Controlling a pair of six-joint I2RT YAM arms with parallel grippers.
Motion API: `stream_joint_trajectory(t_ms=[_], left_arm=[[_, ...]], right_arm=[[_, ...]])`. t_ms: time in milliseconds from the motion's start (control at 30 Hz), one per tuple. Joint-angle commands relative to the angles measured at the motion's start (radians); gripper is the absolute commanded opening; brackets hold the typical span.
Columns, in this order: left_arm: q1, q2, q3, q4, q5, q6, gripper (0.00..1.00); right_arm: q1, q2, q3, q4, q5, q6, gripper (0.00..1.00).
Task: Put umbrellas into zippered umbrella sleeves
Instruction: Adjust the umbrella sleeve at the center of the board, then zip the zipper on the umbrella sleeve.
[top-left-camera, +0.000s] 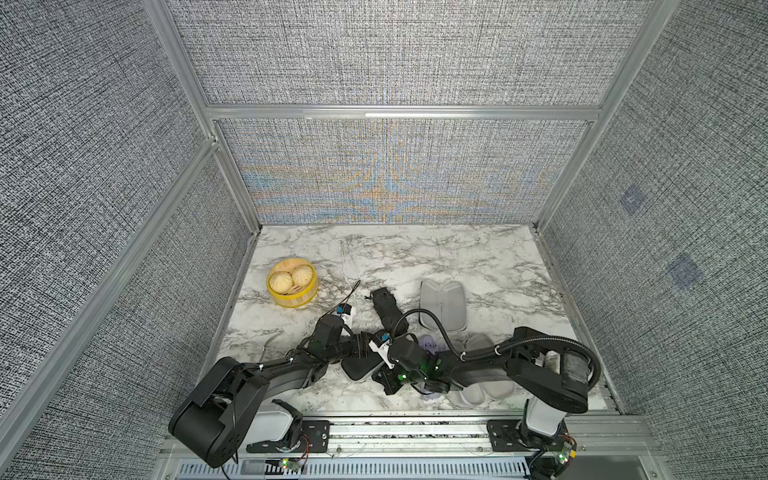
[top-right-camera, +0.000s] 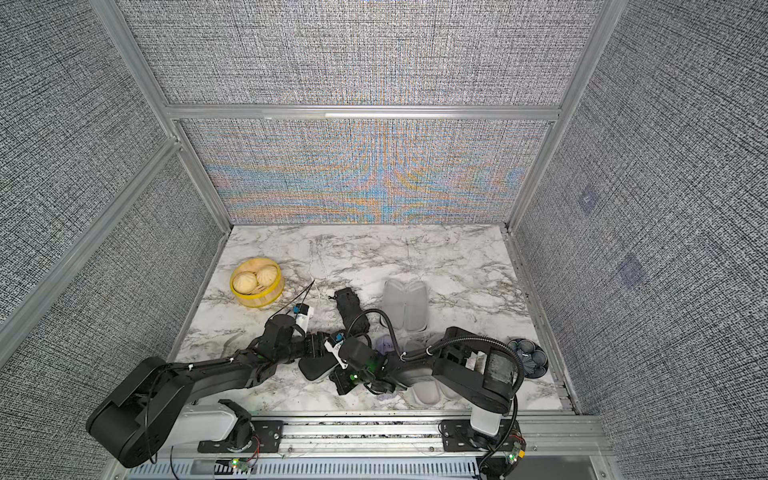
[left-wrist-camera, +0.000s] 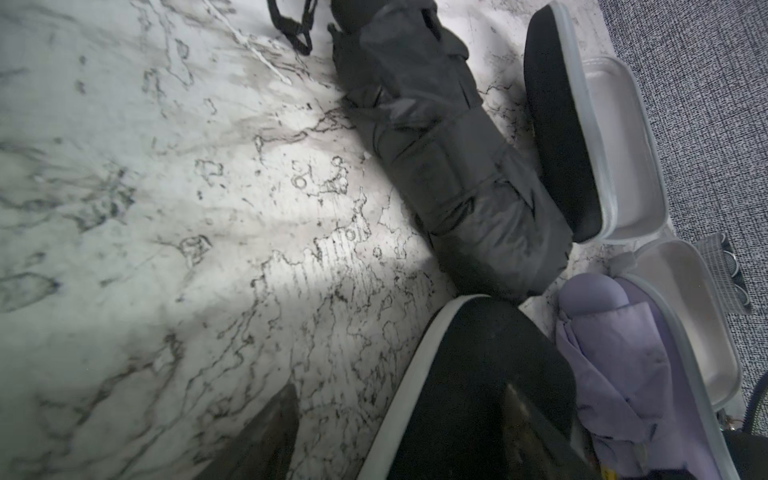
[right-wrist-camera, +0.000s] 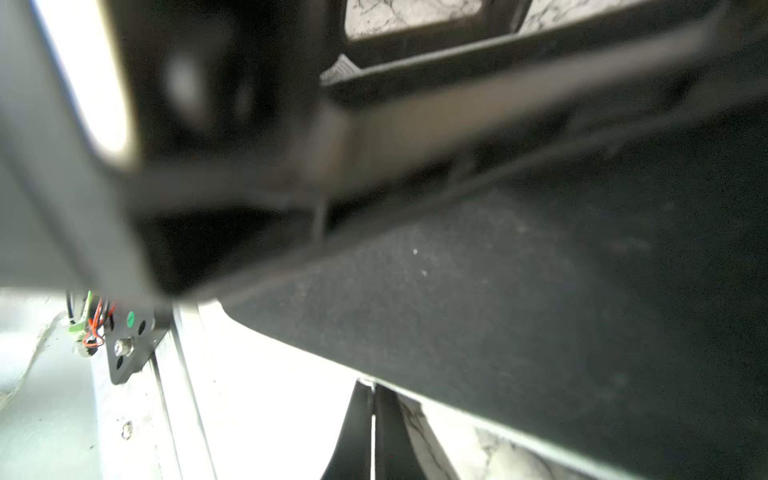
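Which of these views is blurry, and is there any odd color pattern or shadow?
Right wrist view: badly blurred, the black sleeve close up, pale areas washed out. Left wrist view: sharp on the black umbrella, shadow across the marble table. Both top views: rainbow moiré on the back wall.

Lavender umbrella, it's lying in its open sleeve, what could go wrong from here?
Loose fabric of the lavender umbrella looks to spill past the rim of the lavender sleeve; zipping could snag it. The left end effector stands open over the edge of a black sleeve, with the black umbrella close beside, so a shift might nudge it.
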Motion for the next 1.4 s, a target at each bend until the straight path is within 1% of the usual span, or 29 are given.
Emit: stream_joint_trajectory(t_ms=[0, 67, 133, 200, 300, 400, 467, 533, 567, 600, 667, 700, 767, 800, 867, 900, 967, 1033, 1067, 1100, 1200, 1367], left_arm=[[-0.004, 0.000, -0.013, 0.010, 0.044, 0.011, 0.75], [-0.005, 0.009, -0.018, 0.006, 0.032, 0.007, 0.73], [-0.004, 0.005, -0.029, 0.014, 0.038, 0.000, 0.63], [-0.004, -0.025, -0.043, -0.002, 0.023, -0.013, 0.57], [-0.004, -0.107, -0.057, -0.100, -0.042, -0.034, 0.48], [-0.005, -0.241, -0.091, -0.226, -0.129, -0.091, 0.47], [-0.006, -0.367, -0.117, -0.320, -0.176, -0.134, 0.47], [-0.005, -0.493, -0.117, -0.433, -0.226, -0.153, 0.47], [-0.006, -0.557, -0.140, -0.491, -0.256, -0.165, 0.48], [-0.005, -0.606, -0.160, -0.513, -0.279, -0.170, 0.48], [-0.005, -0.709, -0.199, -0.509, -0.289, -0.167, 0.50], [-0.004, -0.740, -0.188, -0.547, -0.304, -0.165, 0.52], [-0.005, -0.780, -0.174, -0.575, -0.309, -0.162, 0.59], [-0.004, -0.784, -0.167, -0.584, -0.314, -0.161, 0.62], [-0.004, -0.767, -0.144, -0.595, -0.335, -0.152, 0.73], [-0.004, -0.746, -0.140, -0.576, -0.342, -0.147, 0.76], [-0.004, -0.661, -0.138, -0.480, -0.344, -0.127, 0.81], [-0.004, -0.553, -0.137, -0.344, -0.300, -0.108, 0.81], [-0.004, -0.492, -0.132, -0.304, -0.288, -0.102, 0.81], [-0.004, -0.445, -0.093, -0.310, -0.295, -0.103, 0.81], [-0.004, -0.331, -0.004, -0.430, -0.350, -0.106, 0.77], [-0.004, -0.233, -0.042, -0.325, -0.332, -0.137, 0.69]], right_arm=[[-0.001, 0.011, 0.019, -0.012, 0.003, -0.022, 0.00], [-0.001, 0.023, 0.034, -0.012, -0.002, -0.028, 0.00], [-0.001, 0.034, 0.048, -0.010, -0.007, -0.028, 0.00], [0.000, 0.047, 0.064, -0.006, -0.011, -0.031, 0.00], [0.000, 0.073, 0.112, -0.025, -0.024, -0.047, 0.00], [-0.001, 0.105, 0.166, -0.058, -0.037, -0.078, 0.00], [-0.010, 0.129, 0.208, -0.088, -0.043, -0.105, 0.00], [-0.020, 0.149, 0.229, -0.098, -0.070, -0.119, 0.00], [-0.028, 0.152, 0.232, -0.096, -0.080, -0.121, 0.00], [-0.034, 0.154, 0.232, -0.096, -0.082, -0.122, 0.00], [-0.058, 0.152, 0.234, -0.111, -0.083, -0.130, 0.00], [-0.070, 0.149, 0.234, -0.118, -0.088, -0.136, 0.00], [-0.093, 0.145, 0.241, -0.147, -0.100, -0.171, 0.00], [-0.101, 0.145, 0.252, -0.172, -0.111, -0.199, 0.00], [-0.124, 0.150, 0.277, -0.225, -0.143, -0.258, 0.00], [-0.131, 0.150, 0.291, -0.245, -0.155, -0.274, 0.00], [-0.134, 0.148, 0.293, -0.259, -0.175, -0.306, 0.00], [-0.134, 0.155, 0.296, -0.252, -0.184, -0.305, 0.00], [-0.134, 0.162, 0.302, -0.255, -0.193, -0.306, 0.00], [-0.134, 0.167, 0.309, -0.266, -0.198, -0.306, 0.00], [-0.135, 0.174, 0.307, -0.265, -0.200, -0.309, 0.00], [-0.132, 0.170, 0.281, -0.234, -0.217, -0.301, 0.00]])
